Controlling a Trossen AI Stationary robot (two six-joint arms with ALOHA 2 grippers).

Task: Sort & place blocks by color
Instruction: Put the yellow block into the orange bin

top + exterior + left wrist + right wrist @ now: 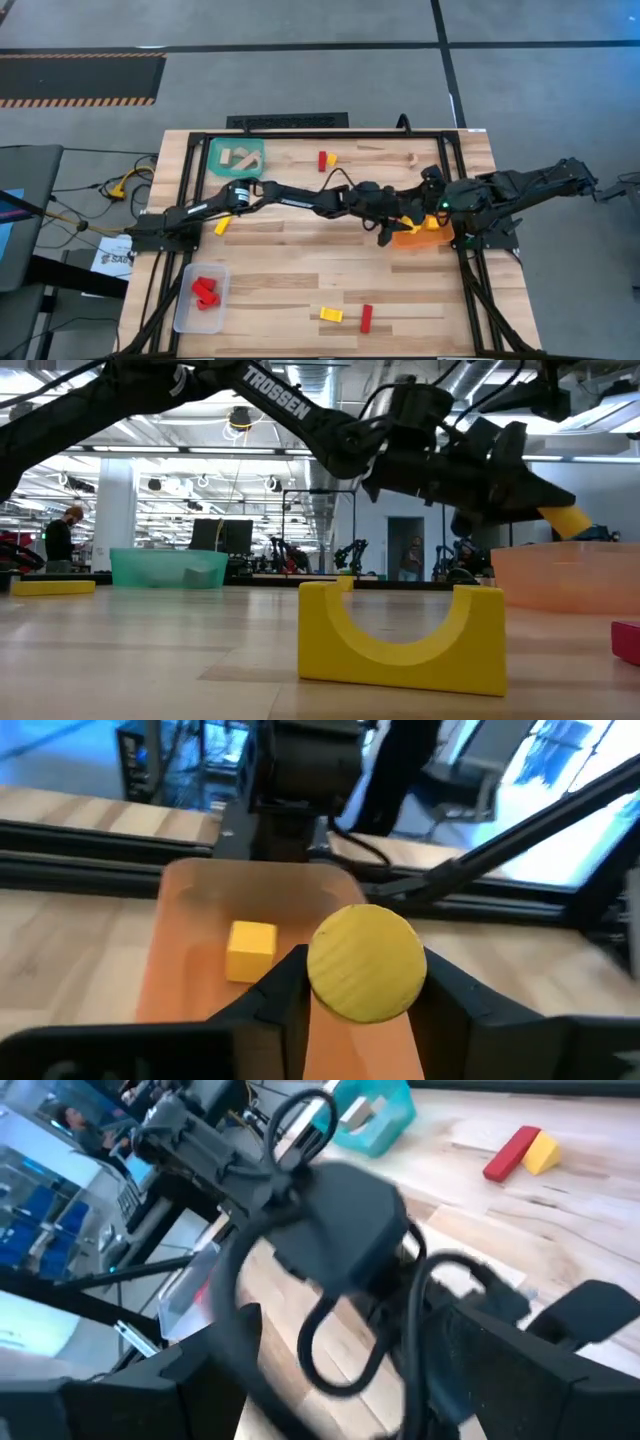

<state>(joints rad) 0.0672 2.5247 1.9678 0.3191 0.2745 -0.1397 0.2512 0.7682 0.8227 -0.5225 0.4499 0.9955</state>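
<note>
Left gripper (365, 995): narrow, pinching a yellow cylinder (366, 963) between its 2 fingers, poised over the orange tray (425, 236).
Cylinder's axis: long axis runs forward out of the jaws and, in the low view, slopes down toward the tray; its round end faces the wrist camera.
Orange tray: directly below the left gripper; holds 1 yellow cube (251, 949), lying just ahead of the fingertips, and other yellow pieces seen from above.
Teal tray (238, 157): well apart from the left gripper, back along its arm at the far side of the table; holds pale wood blocks (240, 158).
Clear tray (201, 296): well away toward the near left corner; holds red blocks (205, 291).
Right gripper (350, 1370): fingers spread wide, holding nothing, high in the air above the left gripper's wrist.
Loose blocks: a red and yellow pair (326, 160) on the far side; a yellow bar (222, 226) beside the left arm; a yellow arch (330, 314) and a red brick (366, 317) toward the near edge, well apart from both grippers.
</note>
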